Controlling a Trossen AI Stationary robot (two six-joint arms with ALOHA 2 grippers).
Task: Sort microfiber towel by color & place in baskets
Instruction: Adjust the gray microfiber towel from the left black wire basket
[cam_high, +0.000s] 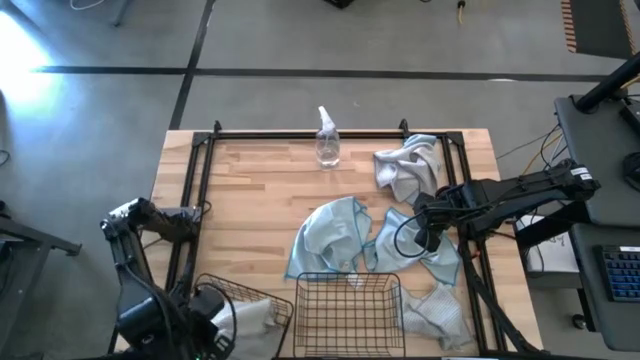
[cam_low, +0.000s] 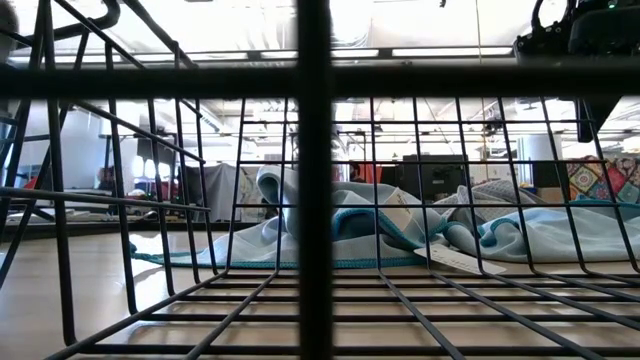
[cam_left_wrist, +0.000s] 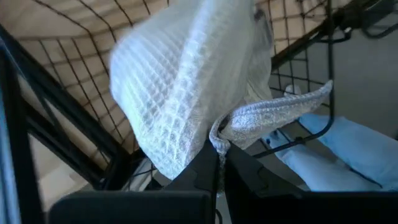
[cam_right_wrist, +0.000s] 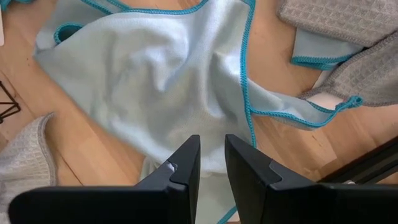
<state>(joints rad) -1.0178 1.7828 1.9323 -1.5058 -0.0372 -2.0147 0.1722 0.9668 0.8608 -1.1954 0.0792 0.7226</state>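
Observation:
My left gripper (cam_left_wrist: 217, 163) sits at the table's near left corner, shut on a pale grey-white waffle towel (cam_high: 250, 318) that fills the tilted left basket (cam_high: 262, 296). A second basket (cam_high: 345, 312) stands at the near edge, in the middle. My right gripper (cam_right_wrist: 211, 149), its fingers a narrow gap apart, hovers over a light blue towel (cam_right_wrist: 155, 68) spread flat on the table (cam_high: 425, 255). Another blue towel (cam_high: 330, 235) lies crumpled behind the middle basket. One grey towel (cam_high: 405, 168) lies at the far right, another (cam_high: 440, 312) at the near right. My left gripper pinches the grey-white towel between its two shut fingers at a hemmed edge (cam_left_wrist: 219, 138). The cloth bunches up in front of the fingers, against the left basket's wire mesh (cam_left_wrist: 74, 74). One layer or several, I cannot tell.
A clear spray bottle (cam_high: 327, 142) stands upright near the far edge, in the middle. The black table frame (cam_high: 300, 133) runs along the far side and both sides. The low view looks out through the middle basket's mesh (cam_low: 315, 180) at the blue towels (cam_low: 350, 228).

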